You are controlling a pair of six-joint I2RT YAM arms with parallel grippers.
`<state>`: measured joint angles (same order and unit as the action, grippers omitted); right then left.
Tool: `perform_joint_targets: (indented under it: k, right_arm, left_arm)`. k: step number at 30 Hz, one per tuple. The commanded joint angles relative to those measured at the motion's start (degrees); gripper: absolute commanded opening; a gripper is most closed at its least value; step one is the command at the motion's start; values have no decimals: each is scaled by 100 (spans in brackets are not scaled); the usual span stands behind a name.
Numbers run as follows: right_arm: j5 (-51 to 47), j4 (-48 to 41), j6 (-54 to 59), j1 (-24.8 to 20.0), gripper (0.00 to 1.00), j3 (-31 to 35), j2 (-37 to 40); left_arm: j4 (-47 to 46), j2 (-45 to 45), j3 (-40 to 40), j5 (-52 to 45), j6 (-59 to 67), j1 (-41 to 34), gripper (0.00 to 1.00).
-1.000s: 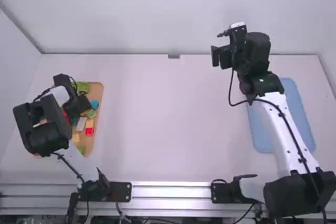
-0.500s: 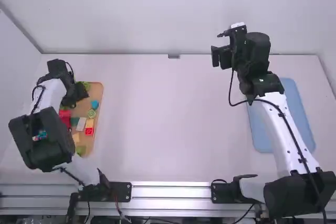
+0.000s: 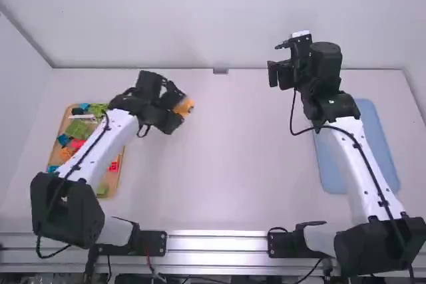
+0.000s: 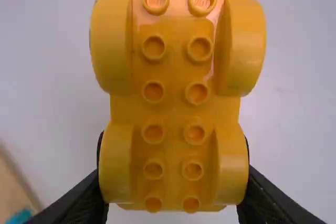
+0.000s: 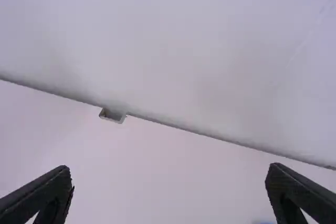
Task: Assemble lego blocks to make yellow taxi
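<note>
The left claw (image 4: 174, 156) grips the yellow wheeled car base (image 3: 184, 106) by one end, long axis square to the line between its fingers, over the bench (image 3: 233, 164) toward its far-left corner.

Four wheels (image 4: 247, 45); two arms (image 3: 359, 164)

The toy car base (image 3: 185, 106) is between the fingers of the left tool (image 3: 174, 106), over the bench (image 3: 219, 164). Left of that tool and nearer the arm bases lies the board (image 3: 113, 179), with blocks (image 3: 80, 130) on it and the left arm across part of it. The right tool (image 3: 273, 74) is well to the right, over the bench's far side. Right of it and nearer the bases, the tray (image 3: 376, 141) lies partly under the right arm. Between the two tools, farther back, the bracket (image 3: 220, 71) is at the bench's far edge.
</note>
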<state>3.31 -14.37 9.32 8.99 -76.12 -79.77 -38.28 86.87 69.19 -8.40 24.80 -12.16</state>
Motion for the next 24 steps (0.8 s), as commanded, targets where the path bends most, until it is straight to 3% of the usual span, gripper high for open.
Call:
perform_joint_targets:
  k: [1, 3, 11, 13, 14, 24]
  right_arm:
    - [-17, 20, -4, 4, 98, -223, -39]
    - [-20, 15, -4, 7, 98, -223, -39]
    - [-17, -4, -7, 4, 98, -223, -39]
    - [-17, -4, -7, 7, 98, -223, -39]
    - [-17, -4, -4, 4, 98, -223, -39]
    - [-20, -9, -4, 2, 98, -223, -39]
  left_arm:
    - [-50, 319, -63, -162, 1386, -531, 10]
    - [-70, 586, -63, -168, 2041, -960, 2]
    - [428, 1707, -63, 529, 2592, -1926, 2]
    - [437, 1840, -63, 520, 2750, -1998, 6]
    - [415, 1971, -68, 479, 2933, -2063, 14]
    - [452, 2098, -160, 105, 2973, -2072, 22]
